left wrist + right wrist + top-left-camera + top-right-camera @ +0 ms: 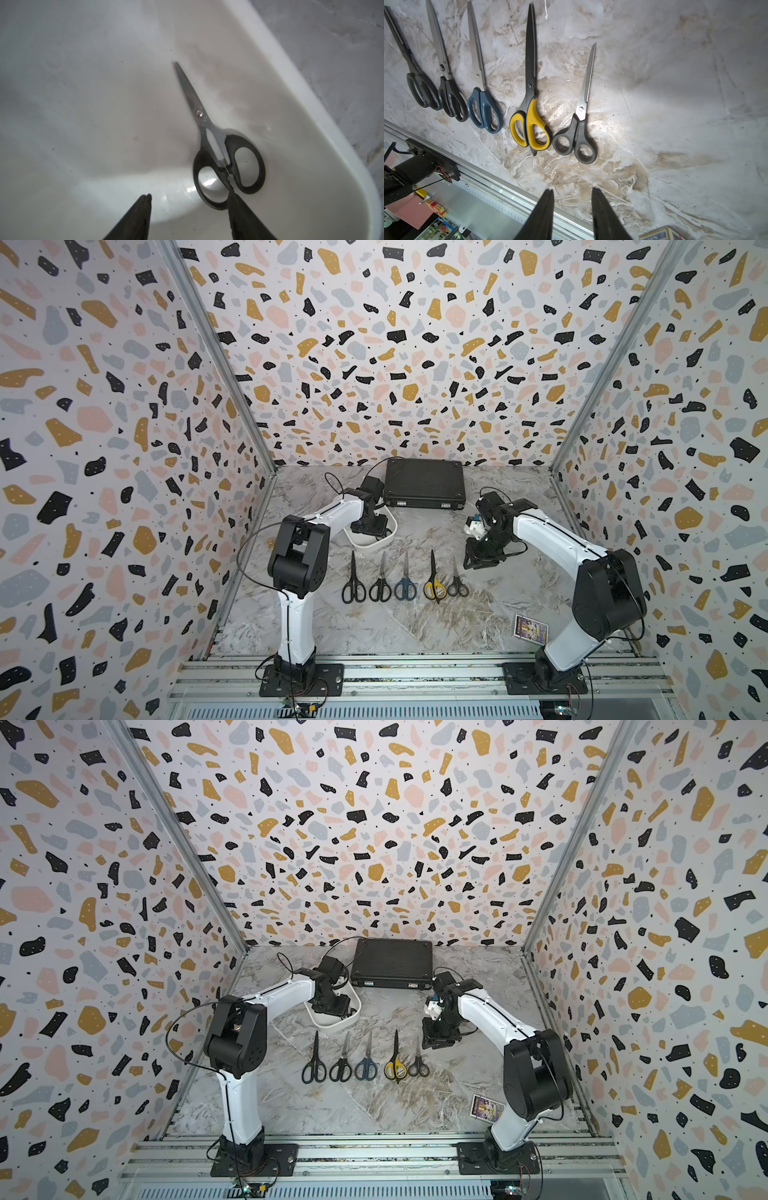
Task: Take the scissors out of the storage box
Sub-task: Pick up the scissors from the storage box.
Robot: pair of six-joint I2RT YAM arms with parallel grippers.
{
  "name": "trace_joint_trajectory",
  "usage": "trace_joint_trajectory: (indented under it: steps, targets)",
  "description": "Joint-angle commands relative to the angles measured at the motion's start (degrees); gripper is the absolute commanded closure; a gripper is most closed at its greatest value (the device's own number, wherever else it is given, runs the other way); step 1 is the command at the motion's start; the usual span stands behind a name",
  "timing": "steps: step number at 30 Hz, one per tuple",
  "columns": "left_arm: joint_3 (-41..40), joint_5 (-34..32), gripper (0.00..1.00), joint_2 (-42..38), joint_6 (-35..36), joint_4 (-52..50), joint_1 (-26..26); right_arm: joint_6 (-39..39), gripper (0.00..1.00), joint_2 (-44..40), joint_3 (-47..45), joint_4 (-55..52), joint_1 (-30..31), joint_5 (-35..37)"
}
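A small pair of scissors (199, 113) with dark handles lies flat on the floor of the white storage box (270, 93), seen in the left wrist view. My left gripper (188, 194) is down inside the box (370, 546), open. One fingertip (231, 196) is above the handles where the two loops meet, and the other stands apart over bare floor. Several more scissors (405, 578) lie in a row on the table in front of the box. My right gripper (573, 190) hovers open and empty to the right of that row (576, 128).
A flat black latched case (424, 483) lies at the back of the marble table behind the box. A small card box (531, 630) sits near the right arm's base. Metal rails run along the table's front edge (483, 178).
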Motion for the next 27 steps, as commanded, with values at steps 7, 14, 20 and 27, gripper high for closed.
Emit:
trace_joint_trajectory:
  steps: [7,14,20,27]
  targets:
    - [4.3,-6.2,0.57,7.7,0.6,-5.6,-0.1,-1.3,0.65,0.5,3.8,-2.0,0.2,-0.7]
    - [11.6,-8.8,0.78,12.3,-0.3,-10.0,0.1,-1.4,0.65,1.5,5.8,-1.9,0.2,-2.1]
    - [14.7,-6.5,0.98,13.5,-0.6,-10.3,1.0,-1.9,0.65,2.1,7.2,-1.9,0.2,-2.9]
    - [13.6,-6.1,1.0,6.0,0.8,-8.3,1.2,-2.6,0.66,2.1,8.4,-2.0,0.2,-3.7]
